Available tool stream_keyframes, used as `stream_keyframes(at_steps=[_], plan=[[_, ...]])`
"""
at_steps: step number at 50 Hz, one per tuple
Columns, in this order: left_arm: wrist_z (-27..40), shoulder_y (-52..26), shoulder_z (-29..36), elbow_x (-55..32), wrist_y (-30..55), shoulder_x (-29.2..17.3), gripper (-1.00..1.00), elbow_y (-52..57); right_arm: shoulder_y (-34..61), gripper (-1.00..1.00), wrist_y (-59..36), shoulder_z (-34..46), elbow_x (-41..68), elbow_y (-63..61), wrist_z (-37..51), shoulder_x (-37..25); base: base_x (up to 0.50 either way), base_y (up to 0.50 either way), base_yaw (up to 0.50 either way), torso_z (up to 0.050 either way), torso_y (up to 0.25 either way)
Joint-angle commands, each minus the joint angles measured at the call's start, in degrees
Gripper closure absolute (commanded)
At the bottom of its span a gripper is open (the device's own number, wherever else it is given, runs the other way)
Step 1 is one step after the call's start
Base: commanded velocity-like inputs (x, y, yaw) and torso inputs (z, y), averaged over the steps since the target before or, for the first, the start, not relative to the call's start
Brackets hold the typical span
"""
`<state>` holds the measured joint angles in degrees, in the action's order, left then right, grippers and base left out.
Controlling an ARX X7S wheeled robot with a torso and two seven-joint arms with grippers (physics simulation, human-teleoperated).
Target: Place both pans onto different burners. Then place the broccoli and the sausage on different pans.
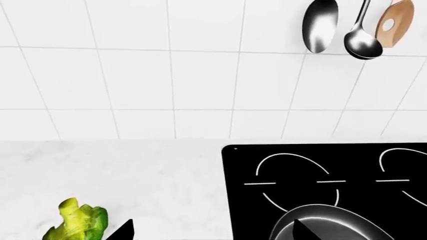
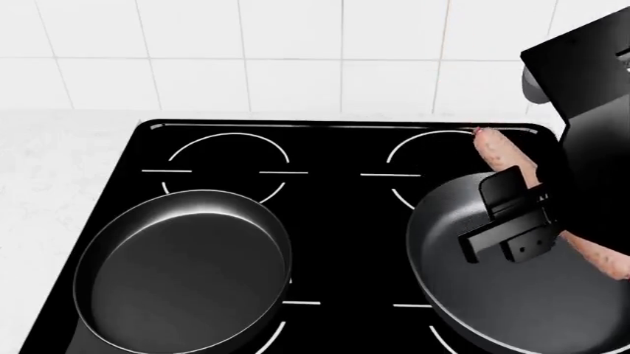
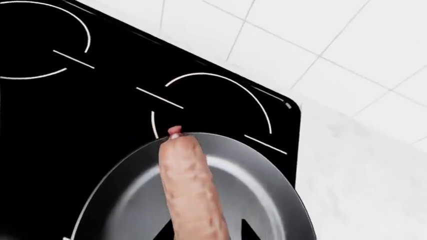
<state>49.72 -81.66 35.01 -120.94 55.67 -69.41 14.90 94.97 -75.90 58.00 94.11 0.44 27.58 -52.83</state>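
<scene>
Sausage [image 2: 500, 156]: held lengthwise above the right-hand pan, its far pinched tip over that pan's far rim; in the right wrist view it [image 3: 190, 190] runs between the two dark fingertips.
Right gripper [image 2: 512, 221]: pinched on the sausage, fingers closed against its sides, poised over the right-hand pan.
Right-hand pan [image 2: 462, 287]: seated on the cooktop's near right burner area, partly covering the white circle behind it.
Left-hand pan [image 2: 182, 269]: seated on the near left of the cooktop, nothing in it.
Burners: far left ring [image 2: 229, 158] and far right ring [image 2: 433, 151] left uncovered.
Broccoli [image 1: 79, 222]: lying on the white counter [image 1: 133, 175] beside the cooktop [image 1: 247, 165], well apart from both pans.
Left gripper [image 1: 213, 235]: only two dark fingertips seen, set wide apart, nothing between them.
Wall: white tile, hung utensils [image 1: 363, 30] noted.
</scene>
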Motion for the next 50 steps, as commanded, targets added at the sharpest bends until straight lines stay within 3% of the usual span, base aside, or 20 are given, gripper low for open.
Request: stream_keyframes(at_steps=[1,22,23,39,50], plan=[[-1.4,0.5,-1.72,0.7,-0.14,0.76,-1.0,0.79,-3.05,1.0,1.3,-0.71,-2.2,-0.9,-2.12,0.07,0.0,0.0,0.0,0.0,0.0],[-1.53,1.37,-2.47,0.28,-1.0,-0.56,-1.0,1.41,-4.36,1.0,1.8,-0.04,-1.7,-0.84,-1.62,-0.4,0.0,0.0,0.0,0.0,0.0],[-1.57,1.45,-2.48,0.3,-1.06,-0.56,-1.0,1.4,-3.93,-1.0,1.35,0.0,-1.54,-0.82,-1.5,-0.42,0.0,0.0,0.0,0.0,0.0],[-1.95,1.17,-2.57,0.43,-0.65,-0.33,-1.0,1.04,4.58,-1.0,-1.59,-2.46,1.55,-0.51,0.57,0.48,0.0,0.0,0.0,0.0,0.0],[-1.32,0.33,-2.32,1.59,0.4,-0.46,-1.0,0.04,3.44,-1.0,6.12,-8.32,10.85,-10.14,10.02,-4.69,0.0,0.0,0.0,0.0,0.0]])
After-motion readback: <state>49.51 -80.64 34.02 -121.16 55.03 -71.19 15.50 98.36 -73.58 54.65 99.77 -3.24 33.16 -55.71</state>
